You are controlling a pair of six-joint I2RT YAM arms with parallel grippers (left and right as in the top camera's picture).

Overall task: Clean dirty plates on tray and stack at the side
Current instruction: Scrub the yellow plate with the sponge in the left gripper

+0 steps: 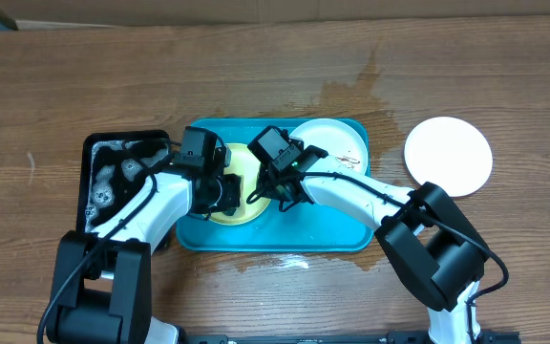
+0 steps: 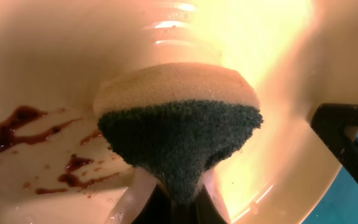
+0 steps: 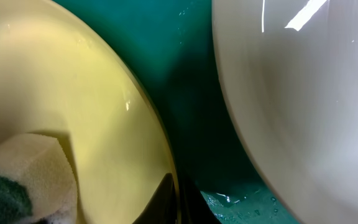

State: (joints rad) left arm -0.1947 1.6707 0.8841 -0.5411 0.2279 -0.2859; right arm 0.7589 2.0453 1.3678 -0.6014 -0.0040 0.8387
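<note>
Fingers of the left gripper (image 2: pixel 178 202) are clenched on a sponge (image 2: pixel 179 124), its green scouring side facing the wrist camera and its pale foam side pressed against the yellow-green plate (image 2: pixel 278 68). Brown smears (image 2: pixel 17 127) lie on the plate's surface just beside the sponge, on a patch it does not cover. The right gripper (image 3: pixel 178 202) is closed on the rim of the same plate, pinching the edge, which looks like a steadying hold while the other arm scrubs.

This plate sits in the left half of the turquoise tray (image 1: pixel 332 239). Beside it, in the tray's right back corner, rests a white plate (image 1: pixel 330 145); from overhead it seems to carry a few thin dark marks, though they are too small to be sure of. A second white plate (image 1: pixel 449 155) lies on the wooden table (image 1: pixel 256 76) to the right, well apart from the tray, and looks spotless. A black tray (image 1: pixel 96 158) stands against the turquoise tray's left side.

As I judge it, one plate is finished and set aside, the yellow-green one is mid-scrub, and the white plate in the tray is left to do. Nothing is stacked yet.
</note>
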